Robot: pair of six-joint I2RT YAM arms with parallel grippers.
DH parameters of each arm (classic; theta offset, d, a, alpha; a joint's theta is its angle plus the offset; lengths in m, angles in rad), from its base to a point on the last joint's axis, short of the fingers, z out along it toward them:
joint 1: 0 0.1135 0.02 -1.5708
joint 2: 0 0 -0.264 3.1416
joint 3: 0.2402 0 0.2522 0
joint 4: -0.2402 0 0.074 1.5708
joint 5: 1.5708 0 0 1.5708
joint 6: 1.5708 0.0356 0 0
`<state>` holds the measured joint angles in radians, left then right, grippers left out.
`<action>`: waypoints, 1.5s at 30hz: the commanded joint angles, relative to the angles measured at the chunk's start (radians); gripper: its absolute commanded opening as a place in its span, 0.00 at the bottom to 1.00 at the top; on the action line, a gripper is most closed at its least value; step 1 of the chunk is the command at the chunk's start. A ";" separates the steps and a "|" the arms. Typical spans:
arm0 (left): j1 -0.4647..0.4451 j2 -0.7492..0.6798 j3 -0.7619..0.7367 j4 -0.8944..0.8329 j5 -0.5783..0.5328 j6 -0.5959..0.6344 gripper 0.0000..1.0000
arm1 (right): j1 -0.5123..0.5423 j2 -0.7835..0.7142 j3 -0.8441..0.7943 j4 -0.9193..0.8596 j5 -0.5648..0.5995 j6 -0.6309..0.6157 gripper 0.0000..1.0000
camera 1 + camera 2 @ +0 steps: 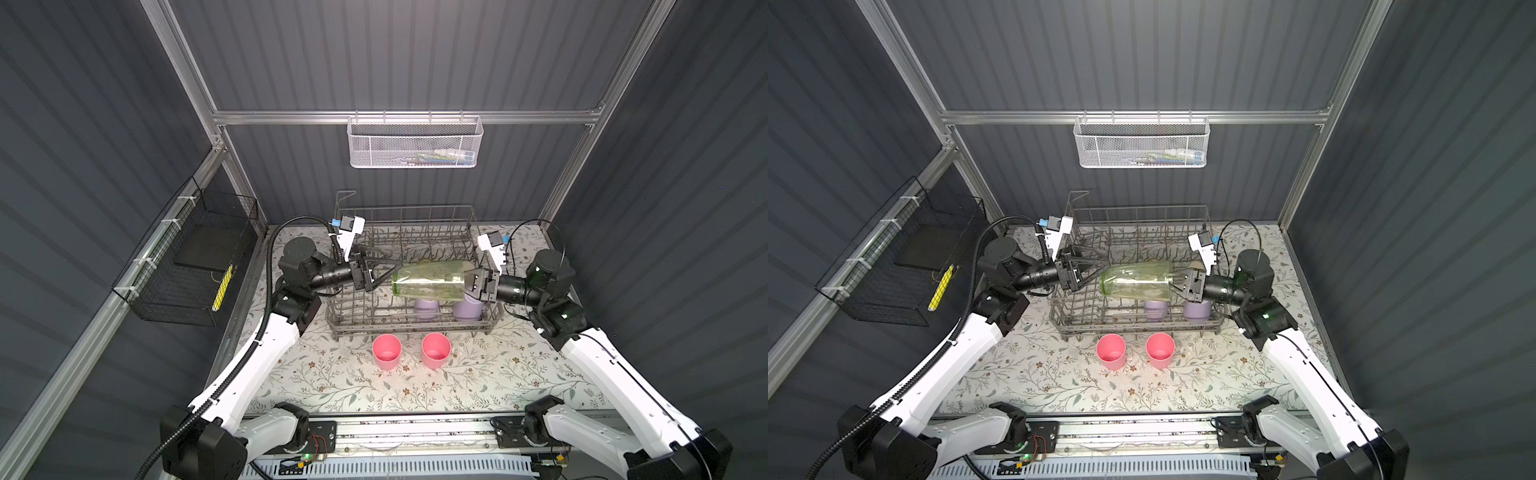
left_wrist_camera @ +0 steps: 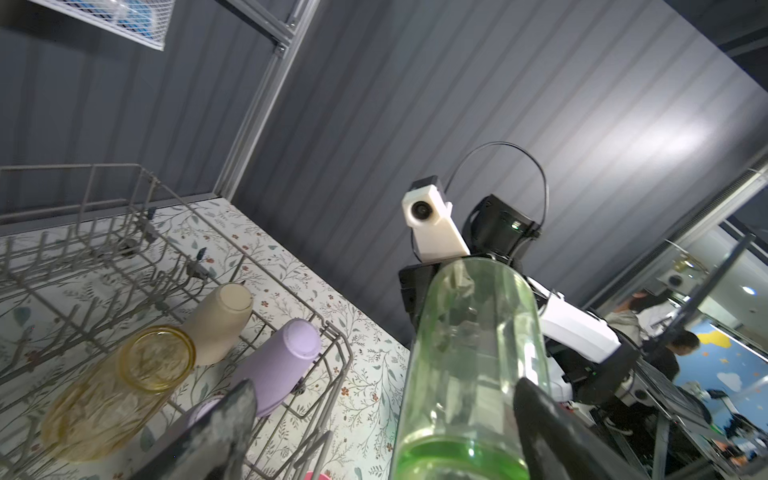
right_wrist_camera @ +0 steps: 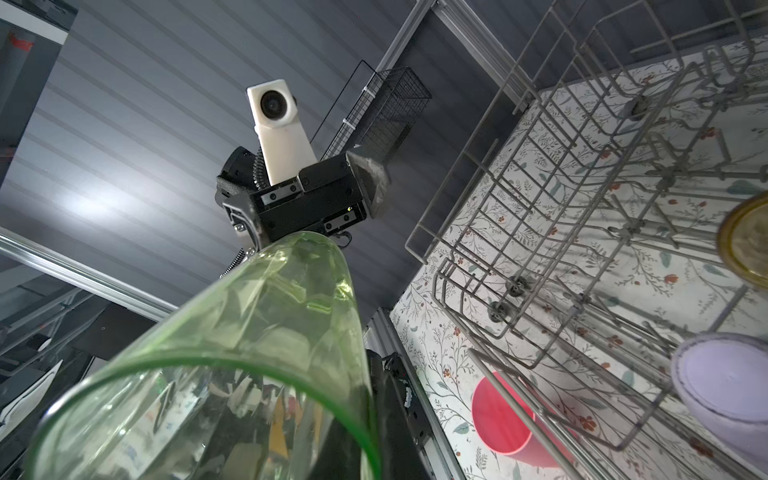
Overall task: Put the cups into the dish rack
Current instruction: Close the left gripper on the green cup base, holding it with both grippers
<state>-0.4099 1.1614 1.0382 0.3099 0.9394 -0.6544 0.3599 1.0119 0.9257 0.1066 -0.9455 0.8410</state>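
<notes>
So the clear green ribbed plastic tumbler (image 1: 428, 280) is hanging on its side in mid-air over the big grey wire dish rack (image 1: 374, 321), stretched between the two arms. The right gripper (image 1: 468, 279) is pinched tight on the wall at its open mouth. The left gripper (image 1: 390, 272) is spread wide with its fingers (image 2: 224, 428) either side of the thick base end, not squeezing anything as far as I can tell. Looks to me like a handoff or re-grip. I'd guess this cup is light and stiff but pretty slick, and a pinch on one thin bit of rim lets it sag or swivel. Better hold is across the body just above the base, where the ribs give some bite. Firm is fine, just don't crush it, clear plastic can crack. Sitting bottoms-up in the rack: a lilac plastic tumbler (image 1: 426, 308), a second lilac tumbler (image 1: 467, 310), a beige plastic tumbler (image 2: 220, 320) and a clear yellow tumbler (image 2: 120, 386). A pink plastic tumbler (image 1: 387, 351) and a second pink tumbler (image 1: 436, 350) stand upright on the floral-print table (image 1: 332, 386) just in front of the rack.
</notes>
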 commanded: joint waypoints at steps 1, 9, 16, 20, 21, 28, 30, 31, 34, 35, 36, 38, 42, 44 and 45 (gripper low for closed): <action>-0.001 -0.004 -0.014 0.088 0.073 -0.053 0.96 | -0.008 0.013 -0.001 0.106 -0.022 0.022 0.00; -0.001 -0.013 -0.049 0.137 0.052 -0.076 0.97 | -0.009 0.058 0.007 0.120 -0.022 0.027 0.00; 0.000 0.022 -0.088 0.269 0.090 -0.172 0.94 | -0.010 0.136 0.044 0.224 -0.053 0.082 0.00; -0.006 0.035 -0.093 0.296 0.122 -0.194 0.94 | -0.010 0.173 0.036 0.311 -0.058 0.127 0.00; -0.008 0.035 -0.096 0.298 0.123 -0.195 0.94 | -0.010 0.182 0.031 0.339 -0.060 0.146 0.00; -0.016 0.056 -0.088 0.314 0.138 -0.201 0.90 | -0.003 0.239 0.022 0.432 -0.101 0.213 0.00; -0.018 0.064 -0.087 0.318 0.135 -0.200 0.88 | 0.000 0.247 0.025 0.432 -0.104 0.214 0.00; -0.019 0.067 -0.088 0.321 0.133 -0.200 0.87 | 0.002 0.249 0.025 0.431 -0.106 0.213 0.00; -0.020 0.075 -0.087 0.334 0.132 -0.206 0.82 | 0.005 0.256 0.028 0.421 -0.106 0.205 0.00; -0.020 0.076 -0.087 0.334 0.133 -0.206 0.82 | 0.006 0.260 0.028 0.420 -0.110 0.204 0.00; -0.021 0.078 -0.087 0.336 0.132 -0.207 0.82 | 0.008 0.264 0.030 0.420 -0.109 0.203 0.00; -0.020 0.079 -0.086 0.336 0.130 -0.207 0.82 | 0.013 0.273 0.032 0.420 -0.113 0.202 0.00; -0.020 0.081 -0.088 0.337 0.128 -0.206 0.86 | 0.023 0.288 0.035 0.428 -0.119 0.205 0.00; -0.021 0.082 -0.088 0.337 0.129 -0.206 0.84 | 0.024 0.289 0.033 0.432 -0.118 0.205 0.00; -0.021 0.081 -0.088 0.337 0.132 -0.206 0.82 | 0.024 0.289 0.033 0.432 -0.115 0.205 0.00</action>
<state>-0.4248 1.2407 0.9524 0.6083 1.0481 -0.8543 0.3805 1.3006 0.9360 0.4870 -1.0550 1.0397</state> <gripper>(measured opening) 0.830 0.084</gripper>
